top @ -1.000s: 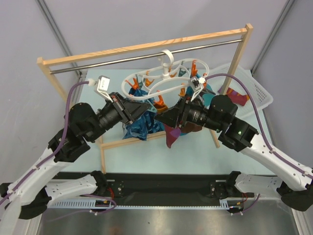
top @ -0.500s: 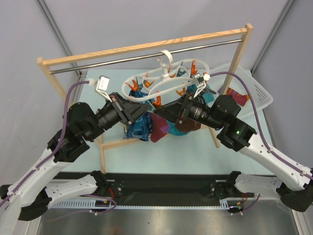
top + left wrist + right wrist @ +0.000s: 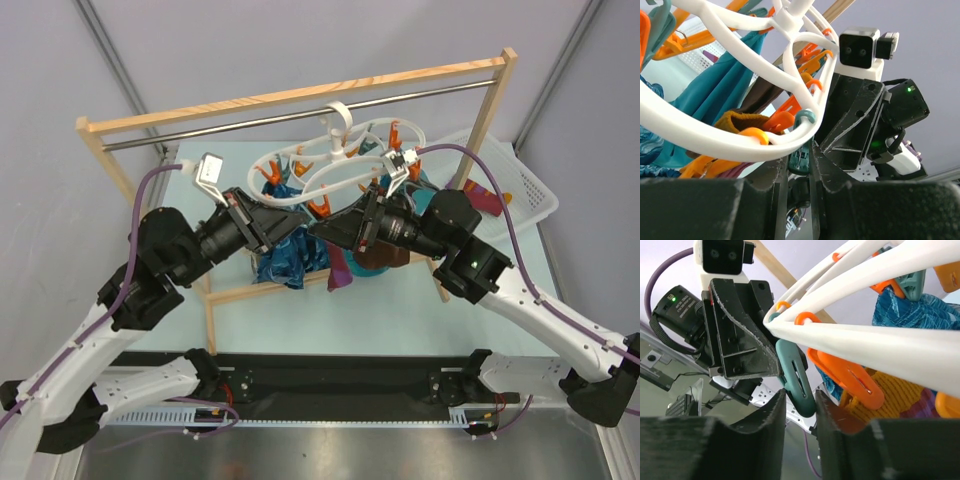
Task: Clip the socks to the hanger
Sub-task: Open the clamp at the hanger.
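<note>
The white ring hanger (image 3: pixel 345 150) hangs by its hook from the rack's metal bar. My left gripper (image 3: pixel 300 222) is shut on the upper end of a grey-teal clip (image 3: pixel 799 161) under the ring (image 3: pixel 715 135). My right gripper (image 3: pixel 322 230) faces it, and its jaws stand close on either side of the same clip's lower end (image 3: pixel 795 377). Beside it, an orange clip (image 3: pixel 850 377) holds a striped sock by its orange toe (image 3: pixel 890 390). That magenta sock (image 3: pixel 340 272) dangles below the grippers. A dark brown sock (image 3: pixel 385 258) hangs under the right wrist.
The wooden-framed rack (image 3: pixel 300 95) spans the back, and its lower rail (image 3: pixel 260 290) runs under the arms. Teal-blue cloth (image 3: pixel 285 255) hangs from other clips. A white basket (image 3: pixel 515 190) at the right rear holds another magenta sock (image 3: pixel 487 197).
My right gripper has moved left and up to meet the left gripper at the teal clip. The hanger has swung slightly, and the magenta sock has swayed below it.
</note>
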`<state>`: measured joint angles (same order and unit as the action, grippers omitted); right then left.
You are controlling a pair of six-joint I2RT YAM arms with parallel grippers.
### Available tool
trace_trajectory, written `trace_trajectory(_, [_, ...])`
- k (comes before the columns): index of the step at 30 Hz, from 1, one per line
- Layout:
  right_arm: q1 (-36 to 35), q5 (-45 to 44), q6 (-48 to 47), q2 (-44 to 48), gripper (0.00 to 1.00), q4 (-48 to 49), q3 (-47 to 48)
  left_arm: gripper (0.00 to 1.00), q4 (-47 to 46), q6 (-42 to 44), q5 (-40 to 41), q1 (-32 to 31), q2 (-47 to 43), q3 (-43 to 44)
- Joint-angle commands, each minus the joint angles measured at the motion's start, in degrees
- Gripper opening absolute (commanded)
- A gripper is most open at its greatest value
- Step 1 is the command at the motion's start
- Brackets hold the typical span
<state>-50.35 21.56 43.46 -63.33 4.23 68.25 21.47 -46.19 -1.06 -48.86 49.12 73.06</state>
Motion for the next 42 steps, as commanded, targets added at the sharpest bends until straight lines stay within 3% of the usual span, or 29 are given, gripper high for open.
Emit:
trace_trajectory(1, [0.25,1.29,0.04,0.14,0.29,3.41,0.31,0.05,-3.37,-1.0,-2.28,0.61,-0.52,-0.11])
trace_trajectory(3, [0.25,1.46,0.04,-0.21,0.16,3.77,0.57,0.07,-3.11,-1.09,-1.84,0.61,-0.61,-0.28])
trace_trajectory(5, [0.34,1.82,0.04,-0.65,0.0,3.94,0.83,0.22,-2.84,-1.18,-1.32,0.78,-0.96,-0.46])
trace_trajectory(8, [0.34,1.2,0.22,-0.74,0.0,3.68,0.75,0.46,-2.14,-0.83,0.27,0.87,-2.19,-1.25])
trace_trajectory(11, [0.51,0.94,-0.13,-1.18,0.0,3.51,1.01,0.65,-0.56,-0.83,0.97,0.87,-3.42,-1.86])
trace_trajectory(15, [0.34,0.15,-1.36,-1.97,0.0,3.33,1.18,0.76,1.55,-2.23,3.52,0.79,-5.17,-3.09])
trace_trajectory(20, [-1.5,-1.43,-8.1,-2.76,0.0,1.93,1.8,0.74,6.21,-11.89,7.65,0.87,-7.38,-3.54])
trace_trajectory(23, [-4.48,-5.46,-15.13,-3.11,0.0,-0.26,2.85,0.66,9.89,-15.67,7.74,0.87,-4.32,-0.56])
trace_trajectory(27, [-8.44,-12.93,-23.04,-2.94,0.0,-1.68,3.12,0.63,16.13,-18.31,10.37,0.87,-0.09,4.46])
trace_trajectory(42, [-10.82,-20.07,-30.89,0.23,0.0,3.42,-3.38,0.55,19.83,-23.85,20.66,0.43,2.46,5.78])
